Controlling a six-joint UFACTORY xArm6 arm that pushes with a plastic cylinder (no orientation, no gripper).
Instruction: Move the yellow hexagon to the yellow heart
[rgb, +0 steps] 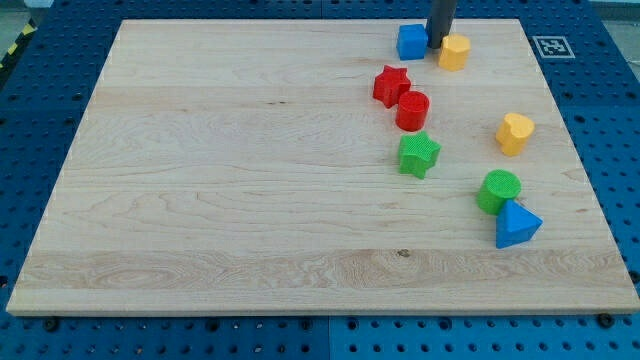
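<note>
The yellow hexagon (455, 52) sits near the view's top right of the wooden board. The yellow heart (515, 133) lies lower and further right, well apart from it. My tip (439, 45) comes down from the view's top edge and stands in the narrow gap between the blue cube (411, 42) on its left and the yellow hexagon on its right, touching or nearly touching the hexagon's upper left side.
A red star (391, 85) and a red cylinder (412, 110) lie below the blue cube. A green star (419, 155) sits under them. A green cylinder (498, 191) and a blue triangle (516, 225) lie below the yellow heart. The board (230, 180) rests on a blue pegboard.
</note>
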